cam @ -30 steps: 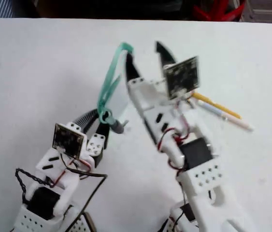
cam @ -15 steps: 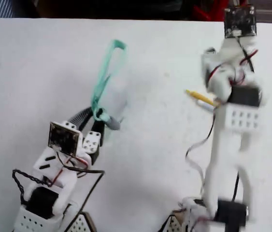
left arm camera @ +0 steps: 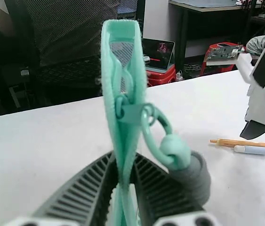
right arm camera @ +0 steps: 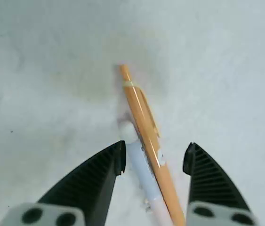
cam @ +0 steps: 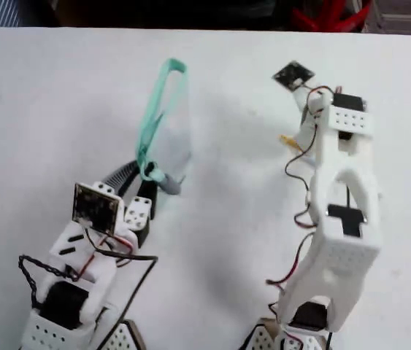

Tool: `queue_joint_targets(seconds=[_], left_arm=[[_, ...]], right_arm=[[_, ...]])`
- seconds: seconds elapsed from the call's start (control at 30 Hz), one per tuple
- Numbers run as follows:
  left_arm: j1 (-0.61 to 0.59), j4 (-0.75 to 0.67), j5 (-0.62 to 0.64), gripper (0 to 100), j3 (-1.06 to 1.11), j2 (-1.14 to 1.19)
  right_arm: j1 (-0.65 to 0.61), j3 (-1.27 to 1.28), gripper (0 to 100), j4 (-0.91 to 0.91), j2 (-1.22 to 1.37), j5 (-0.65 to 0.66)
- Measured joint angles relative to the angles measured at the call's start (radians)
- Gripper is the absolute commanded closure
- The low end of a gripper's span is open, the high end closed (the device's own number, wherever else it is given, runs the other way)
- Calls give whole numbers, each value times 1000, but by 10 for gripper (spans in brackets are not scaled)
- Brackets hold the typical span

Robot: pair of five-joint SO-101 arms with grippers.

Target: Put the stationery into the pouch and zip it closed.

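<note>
Swung away from beside the pouch [cam: 163, 109], the right arm now bends down over two pens on the right of the table [cam: 59, 95]. The right hand [right arm camera: 156, 148] hangs with fingers apart, straddling the orange pen [right arm camera: 144, 117] and the white pen [right arm camera: 139, 174], which lie touching side by side. The left hand [left arm camera: 126, 162] stays clamped on one end of the mint pouch, which stands on edge, with its zip pull [left arm camera: 172, 148] dangling beside the fingers.
</note>
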Motion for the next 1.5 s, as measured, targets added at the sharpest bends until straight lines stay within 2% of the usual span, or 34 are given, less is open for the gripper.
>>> queue_joint_targets(seconds=[0.3, 0.37, 0.47, 0.53, 0.63, 0.8, 1.0, 1.17, 1.37, 1.5], left_arm=[[0, 0, 0, 969, 0, 0], [0, 0, 0, 969, 0, 0], [0, 0, 0, 969, 0, 0], [0, 0, 0, 969, 0, 2], [0, 0, 0, 969, 0, 2], [0, 0, 0, 969, 0, 2], [0, 0, 0, 969, 0, 2], [0, 0, 0, 969, 0, 2], [0, 0, 0, 969, 0, 2], [0, 0, 0, 969, 0, 2]], right_arm=[[-25, -222, 807, 0, 272, 6], [-25, -281, 848, 2, 318, 8], [-28, -350, 995, 3, 377, 8], [-23, -393, 959, 15, 399, 8], [-21, -460, 981, 75, 413, 6], [-25, -623, 981, 287, 413, -11], [-23, -884, 981, 499, 288, -180], [-26, -1036, 981, 528, 130, -338], [-107, -1068, 981, 529, -141, -618], [-226, -988, 981, 529, -353, -715]])
